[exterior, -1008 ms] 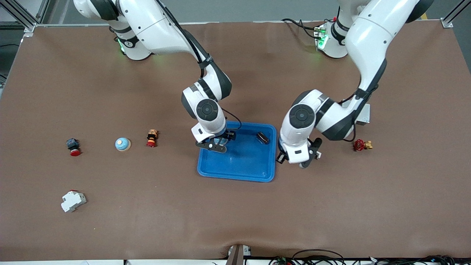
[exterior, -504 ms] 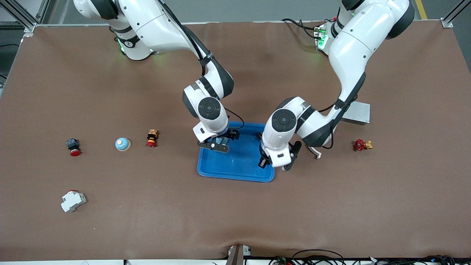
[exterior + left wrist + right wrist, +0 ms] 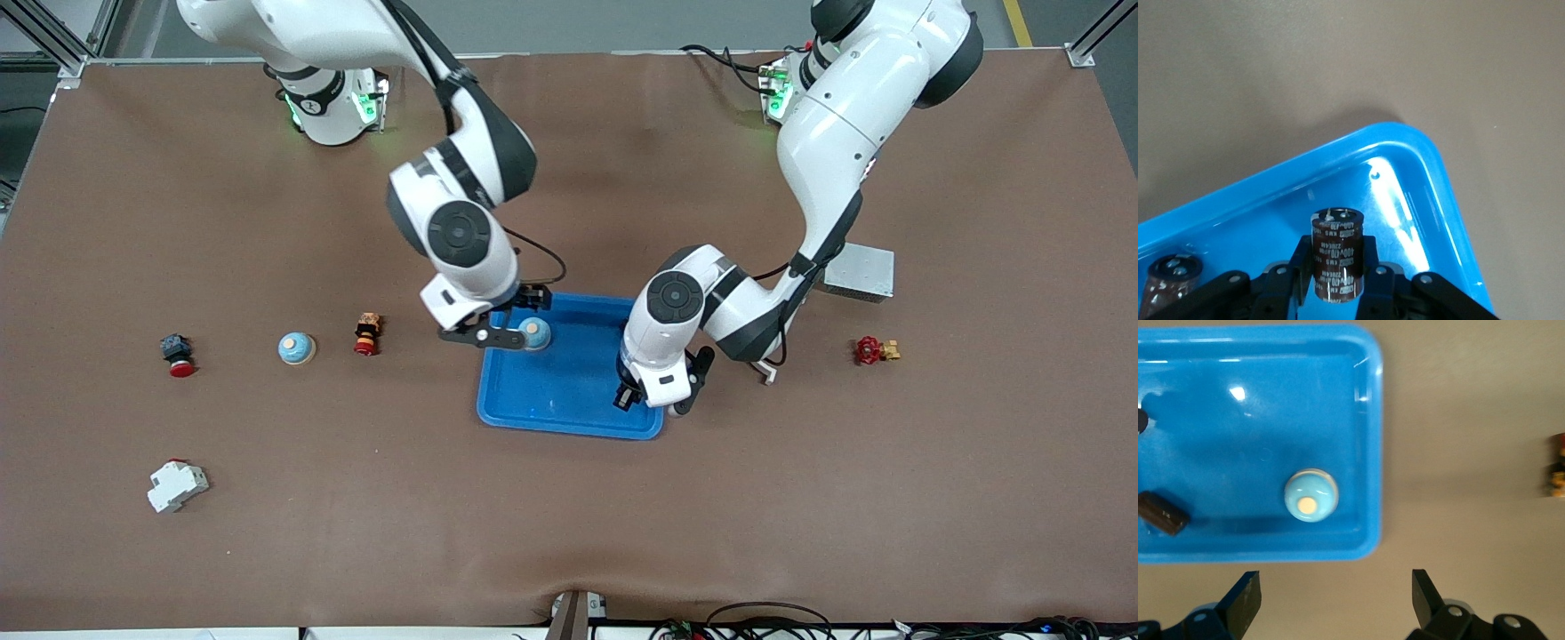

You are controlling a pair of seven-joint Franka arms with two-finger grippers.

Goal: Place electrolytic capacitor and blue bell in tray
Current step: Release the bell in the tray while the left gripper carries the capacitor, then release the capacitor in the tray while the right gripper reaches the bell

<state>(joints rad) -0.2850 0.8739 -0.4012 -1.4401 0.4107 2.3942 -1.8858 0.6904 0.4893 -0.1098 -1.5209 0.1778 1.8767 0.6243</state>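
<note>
With the left gripper [image 3: 1336, 270] clamped on the upright electrolytic capacitor [image 3: 1337, 245] over a corner of the tray [image 3: 569, 420], lower gently to the tray floor before letting go, well apart from the blue bell [image 3: 534, 333] already inside the tray and from the wide-open right gripper [image 3: 1335, 597] just outside the tray's rim.

So the round blue bell [image 3: 534, 333] sits in the blue plastic tray [image 3: 569, 418], with a dark cylindrical capacitor [image 3: 1163, 512] lying in there too, well apart.
</note>
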